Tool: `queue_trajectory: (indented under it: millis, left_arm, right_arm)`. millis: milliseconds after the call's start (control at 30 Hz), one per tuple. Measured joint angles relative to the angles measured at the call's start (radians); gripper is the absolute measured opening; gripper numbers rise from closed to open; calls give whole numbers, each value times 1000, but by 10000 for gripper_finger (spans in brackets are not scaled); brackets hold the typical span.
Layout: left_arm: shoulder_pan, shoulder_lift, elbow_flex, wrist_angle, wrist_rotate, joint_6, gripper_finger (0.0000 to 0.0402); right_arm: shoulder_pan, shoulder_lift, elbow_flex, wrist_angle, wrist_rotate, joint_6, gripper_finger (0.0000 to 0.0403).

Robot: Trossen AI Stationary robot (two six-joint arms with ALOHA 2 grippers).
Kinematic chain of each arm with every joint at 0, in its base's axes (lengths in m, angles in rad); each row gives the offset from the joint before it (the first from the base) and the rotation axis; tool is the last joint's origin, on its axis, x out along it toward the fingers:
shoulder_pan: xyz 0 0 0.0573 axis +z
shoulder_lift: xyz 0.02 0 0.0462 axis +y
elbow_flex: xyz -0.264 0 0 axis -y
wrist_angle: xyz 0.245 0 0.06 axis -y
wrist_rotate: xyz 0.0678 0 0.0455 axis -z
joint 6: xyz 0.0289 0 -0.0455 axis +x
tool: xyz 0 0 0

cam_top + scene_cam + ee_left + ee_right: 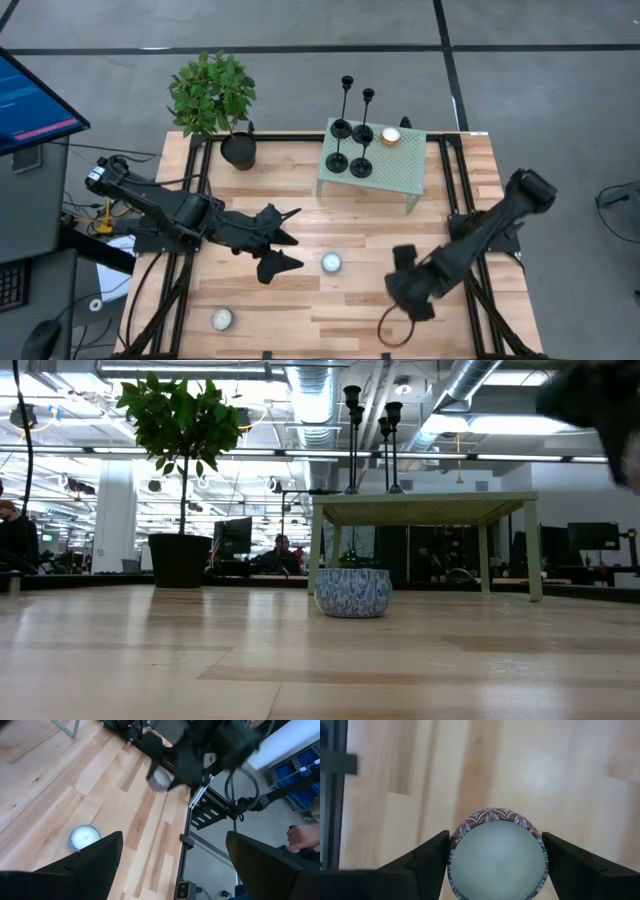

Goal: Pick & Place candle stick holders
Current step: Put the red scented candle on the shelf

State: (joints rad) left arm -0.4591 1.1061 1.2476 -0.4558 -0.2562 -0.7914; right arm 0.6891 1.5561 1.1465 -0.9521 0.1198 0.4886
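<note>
Look first at the right wrist view: your right hand (495,865) has its two dark fingers (427,857) closed against the sides of a round patterned tealight (495,857) with a pale top, something the high view hides, since there the arm covers the light and you see only the hand (408,290) low over the front right of the surface (300,215). The left wrist view catches the same light (161,779) in that hand from across the boards, plus a blue-patterned tealight (82,836) lying near your left hand (172,865), whose fingers stand wide apart with nothing between them. From above, the left hand (282,238) sits mid-surface, just left of that tealight (331,263); another tealight (222,319) lies at the front left. The holders (352,135) are four black candlesticks, each with a round disc foot, a thin stem and a small cup, grouped on the small green table (400,170) at the back, beside an orange tealight (390,136). All four stand upright, long axis vertical. The low view shows this best: their stems (352,435) rise straight above the tabletop (420,508), two taller than the others. A potted plant (215,100) stands at the back left.
</note>
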Motion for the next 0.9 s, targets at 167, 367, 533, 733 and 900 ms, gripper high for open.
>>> queue_trajectory:
  millis: [167,367,533,733,900]
  left_arm:
    - [0,0,0,5,0,0,355]
    - [0,0,0,9,0,0,355]
    - [0,0,0,9,0,1,355]
    - [0,0,0,9,0,1,355]
    - [0,0,0,9,0,1,355]
  right_arm:
    - [-101,-177,1,-151,46,1,273]
    - [-304,-350,1,-270,99,-28,274]
    - [-510,-436,1,-277,99,-134,274]
    - [-774,-467,1,-275,98,-277,275]
    - [-977,-455,1,-267,95,-383,275]
